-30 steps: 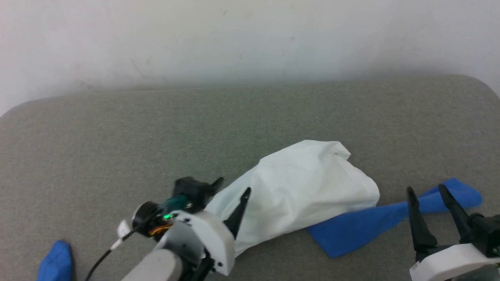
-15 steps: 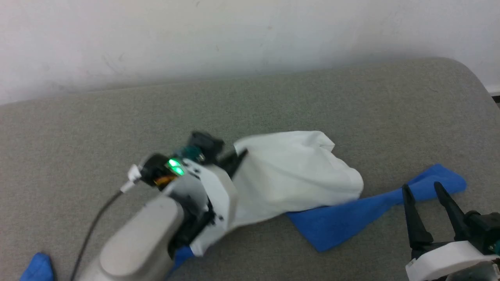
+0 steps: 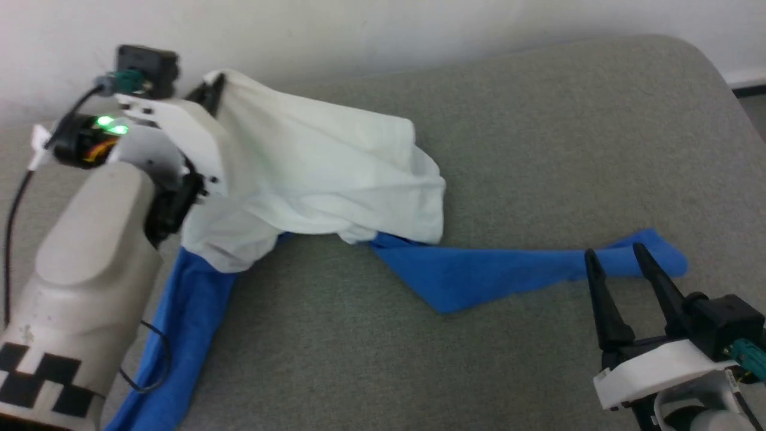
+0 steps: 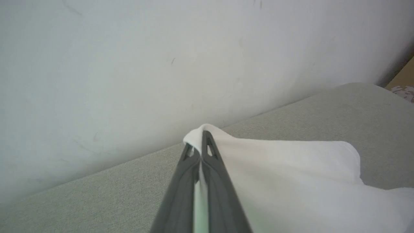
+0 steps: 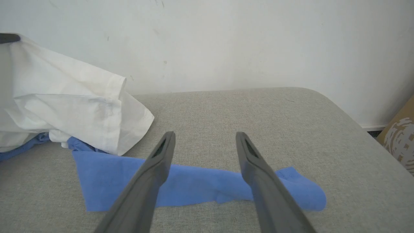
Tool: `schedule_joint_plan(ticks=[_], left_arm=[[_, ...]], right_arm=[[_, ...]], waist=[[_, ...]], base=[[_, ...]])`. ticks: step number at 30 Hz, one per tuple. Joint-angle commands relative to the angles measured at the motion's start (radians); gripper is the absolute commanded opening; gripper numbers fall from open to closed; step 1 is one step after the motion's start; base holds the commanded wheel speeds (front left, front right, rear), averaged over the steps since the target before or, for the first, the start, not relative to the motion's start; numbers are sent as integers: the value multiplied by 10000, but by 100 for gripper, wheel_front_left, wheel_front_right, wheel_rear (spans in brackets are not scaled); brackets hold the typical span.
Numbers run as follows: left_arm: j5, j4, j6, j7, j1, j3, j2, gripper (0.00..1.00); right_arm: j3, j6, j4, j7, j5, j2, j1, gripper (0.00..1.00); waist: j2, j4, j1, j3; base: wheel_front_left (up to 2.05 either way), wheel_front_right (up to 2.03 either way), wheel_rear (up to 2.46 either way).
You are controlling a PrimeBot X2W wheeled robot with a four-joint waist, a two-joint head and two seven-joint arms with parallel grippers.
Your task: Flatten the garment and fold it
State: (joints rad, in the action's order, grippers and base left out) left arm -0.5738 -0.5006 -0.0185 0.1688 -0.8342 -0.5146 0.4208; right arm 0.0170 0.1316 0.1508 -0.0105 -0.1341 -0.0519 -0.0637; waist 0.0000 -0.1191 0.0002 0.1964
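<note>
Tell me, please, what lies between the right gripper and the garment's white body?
The blue sleeve lies flat on the grey surface, running from the white body to the right gripper, in the head view.

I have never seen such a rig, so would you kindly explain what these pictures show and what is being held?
This is a two-armed robot. One picture comes from a camera on its head, looking down at a grey padded surface against a pale wall. The other two come from wrist cameras, looking along each hand's two dark fingers. The left hand is shut on a white edge of the garment, a white shirt with blue sleeves, holding it raised. The right hand is open and empty, near one blue sleeve lying on the surface.
</note>
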Motion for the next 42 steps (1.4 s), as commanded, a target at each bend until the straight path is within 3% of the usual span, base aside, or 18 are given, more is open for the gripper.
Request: schedule_joint_plan(ticks=[1,4,6,11,15,26,30,35,42], left_arm=[[-87,-740,-15,-314,-332,220,153,0],[-206,-1856,-69,-875,-559,531,206,0],[-359,-2482,-4,-1054,-563,649,155,100],[-450,-3149,109,-2219,-385,792,-66,100],[-343,-2849,-107,-3697,249,906,-230,100],[583,663,-1060,-4301,3990,1018,-366,100],[553,1012,-1006,-3937,4588,739,-317,100],[237,1070,-826,-2454,5036,387,-91,100],[-180,338,-105,27,4826,-347,86,100]], right_arm=[[-111,-9,-109,-134,-99,16,218,100],[-184,-9,-264,-247,-153,16,287,100],[-189,-9,-348,-305,-167,16,281,100],[-137,-9,-501,-357,-160,16,195,100],[-99,-9,-490,-260,-26,17,65,100],[5,-9,-109,267,162,17,-551,100],[-72,-9,2,381,180,17,-630,100],[-145,-9,118,455,172,17,-645,100],[-325,-9,44,404,78,17,-493,100]], waist=[[0,-622,-2,595],[0,-786,-2,703],[0,-812,-2,697],[0,-555,-2,407],[0,-212,-2,-35],[0,644,-2,-1093],[0,718,-2,-1168],[0,694,-2,-1090],[0,564,-2,-707]], base=[[0,0,0],[0,0,0],[0,0,0],[0,0,0],[0,0,0],[0,0,0],[0,0,0],[0,0,0],[0,0,0]])
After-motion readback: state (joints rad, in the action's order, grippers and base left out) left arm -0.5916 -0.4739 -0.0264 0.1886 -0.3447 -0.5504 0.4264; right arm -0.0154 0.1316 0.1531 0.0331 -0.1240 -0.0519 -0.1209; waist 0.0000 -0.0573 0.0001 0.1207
